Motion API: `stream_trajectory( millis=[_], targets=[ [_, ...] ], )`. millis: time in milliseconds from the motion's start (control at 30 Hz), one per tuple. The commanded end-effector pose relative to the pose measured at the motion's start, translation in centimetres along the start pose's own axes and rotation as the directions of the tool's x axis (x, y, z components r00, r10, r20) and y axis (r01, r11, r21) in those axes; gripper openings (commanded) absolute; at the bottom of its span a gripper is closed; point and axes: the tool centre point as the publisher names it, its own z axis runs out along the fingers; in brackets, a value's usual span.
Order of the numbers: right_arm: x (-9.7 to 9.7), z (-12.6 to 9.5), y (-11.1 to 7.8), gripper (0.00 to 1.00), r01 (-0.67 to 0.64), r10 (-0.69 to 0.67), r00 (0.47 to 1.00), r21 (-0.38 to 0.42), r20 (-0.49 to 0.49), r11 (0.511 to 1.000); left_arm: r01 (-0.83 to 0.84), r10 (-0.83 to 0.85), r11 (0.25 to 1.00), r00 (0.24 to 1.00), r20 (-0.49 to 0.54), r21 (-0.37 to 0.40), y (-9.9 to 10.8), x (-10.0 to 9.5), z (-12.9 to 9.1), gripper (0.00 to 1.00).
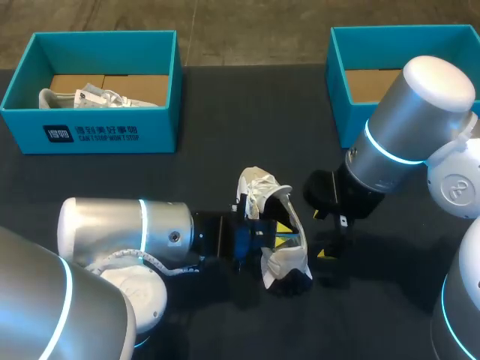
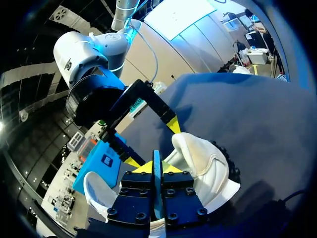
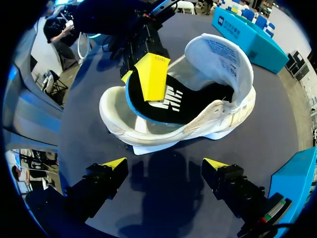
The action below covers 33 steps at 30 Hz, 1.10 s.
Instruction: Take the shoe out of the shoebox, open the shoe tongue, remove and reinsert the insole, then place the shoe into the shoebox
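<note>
Left end effector (image 2: 156,167): closed on the insole (image 3: 190,101). Its yellow tips pinch one end of it, one tip on top and one underneath. From the left wrist, the insole's blue edge shows as a thin line between my two fingers.

Insole: black on top, blue rim, white logo printed on it. Most of it lies inside the shoe (image 3: 148,133). The pinched end sits raised at the rim.

Shoe: white, on the dark surface (image 1: 202,105) between my two arms and outside both boxes. Its opening is turned toward my right end effector (image 3: 164,163). The tongue (image 3: 222,55) stands folded back from the opening. Small dark print covers its inner face, too fine to make out.

Right end effector: fingers spread wide, nothing between them. It hangs just beside the shoe and clear of it.

Further out, left: a teal left shoebox (image 1: 90,135), open on top. Its front wall carries black print, a small emblem and two lines of text. A pale bundle (image 1: 90,97) lies on the cardboard floor inside; I cannot tell exactly what it is.

Further out, right: a teal right shoebox (image 1: 352,52), open, with brown cardboard floor showing. My right arm partly covers it.
</note>
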Motion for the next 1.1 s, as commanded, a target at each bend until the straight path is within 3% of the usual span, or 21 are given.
stream_trajectory(
  millis=[33, 367, 600, 633, 733, 1100],
  targets=[
    [0.1, 0.1, 0.0, 1.00, -0.001, 0.001, 1.000, 0.002, 0.002, 1.000, 0.001, -0.001, 1.000, 1.000, -0.013, 0.008, 0.2, 0.2, 0.0, 0.00],
    [0.1, 0.1, 0.0, 1.00, -0.001, 0.001, 1.000, 0.002, 0.002, 1.000, -0.034, 0.034, 0.997, 0.999, -0.003, -0.066, 1.6, 0.0, 1.6, 0.00],
    [0.1, 0.1, 0.0, 1.00, -0.001, 0.001, 1.000, 0.002, 0.002, 1.000, -0.014, 0.013, 0.999, 1.000, -0.013, -0.044, 1.3, 0.2, 1.2, 0.00],
    [0.1, 0.1, 0.0, 1.00, -0.001, 0.001, 1.000, 0.002, 0.002, 1.000, -0.011, 0.010, 0.999, 1.000, -0.016, -0.037, 1.1, 0.2, 1.1, 0.14],
    [0.1, 0.1, 0.0, 1.00, -0.001, 0.001, 1.000, 0.002, 0.002, 1.000, -0.004, 0.003, 1.000, 1.000, -0.025, -0.019, 0.6, 0.2, 0.6, 0.29],
    [0.1, 0.1, 0.0, 1.00, -0.001, 0.001, 1.000, 0.002, 0.002, 1.000, -0.015, 0.015, 1.000, 0.998, -0.057, -0.008, -0.9, 0.1, -1.1, 0.31]
  ],
)
